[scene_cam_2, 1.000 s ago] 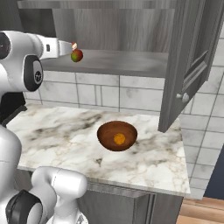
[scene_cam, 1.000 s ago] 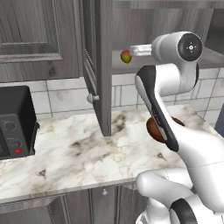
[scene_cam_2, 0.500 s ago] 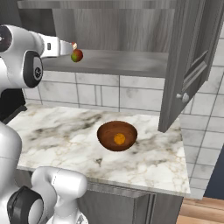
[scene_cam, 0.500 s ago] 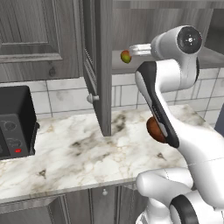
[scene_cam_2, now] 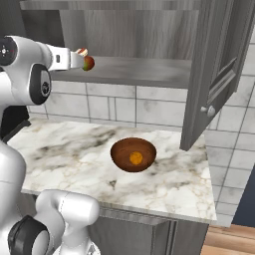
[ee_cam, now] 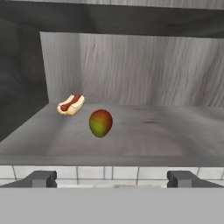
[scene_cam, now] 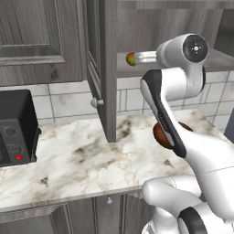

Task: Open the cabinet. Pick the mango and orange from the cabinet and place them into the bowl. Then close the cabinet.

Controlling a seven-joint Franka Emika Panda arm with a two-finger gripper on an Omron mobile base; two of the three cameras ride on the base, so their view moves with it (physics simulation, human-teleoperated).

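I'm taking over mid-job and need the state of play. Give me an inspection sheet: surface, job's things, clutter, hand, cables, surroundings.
Surface: marble counter, bare apart from the bowl and a black appliance at its left end.
Job's things: cabinet doors open; mango on the cabinet floor near its front edge; orange in the bowl.
Clutter: hot dog in the cabinet, behind and left of the mango in the hand view.
Hand: hand open, empty, facing the mango and short of it.
Cables: nothing seen.
Surroundings: tiled wall, closed cabinet door at left.
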